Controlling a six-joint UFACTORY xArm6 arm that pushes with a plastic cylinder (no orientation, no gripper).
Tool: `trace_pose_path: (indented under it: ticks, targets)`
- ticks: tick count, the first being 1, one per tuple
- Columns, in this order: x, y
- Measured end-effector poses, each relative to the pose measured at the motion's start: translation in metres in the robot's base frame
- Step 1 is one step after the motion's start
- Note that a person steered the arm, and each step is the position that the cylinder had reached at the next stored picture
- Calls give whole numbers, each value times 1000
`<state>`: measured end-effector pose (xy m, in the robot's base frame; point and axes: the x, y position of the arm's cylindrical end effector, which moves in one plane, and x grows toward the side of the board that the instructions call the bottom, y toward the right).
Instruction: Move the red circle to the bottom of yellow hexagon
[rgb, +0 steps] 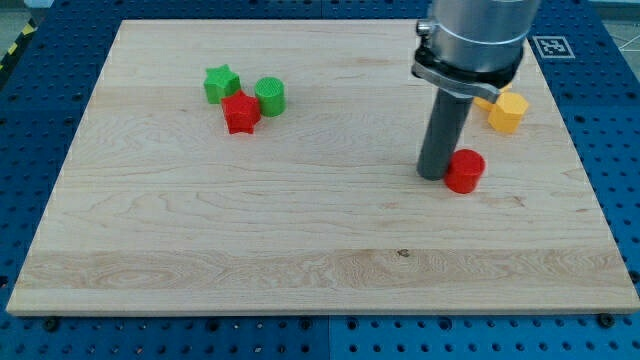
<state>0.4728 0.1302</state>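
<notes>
Red circle touches my tip, no jaws here; next, nudge it right, under the yellow hexagon.

Views: one only, so no second view shares any part of the scene.
Position: in front of the wooden board, raised above it, off the edge at the view's bottom.
Facing: tilted down and across the board toward its far edge at the view's top.
Nearness: moderately close; the whole board fits, with strips of the blue perforated table around it.
Cut off: the arm's grey housing runs out of the view's top.
</notes>
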Motion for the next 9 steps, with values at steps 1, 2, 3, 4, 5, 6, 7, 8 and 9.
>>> trace_pose_path:
  ticks: [1,2,3,4,5,6,7,8,9]
  targets:
    - [6,7]
    - [55,22]
    - [61,83]
    - [43,84]
    - [54,65]
    - [58,37]
    - [42,25]
    - [22,64]
    - [-3,85]
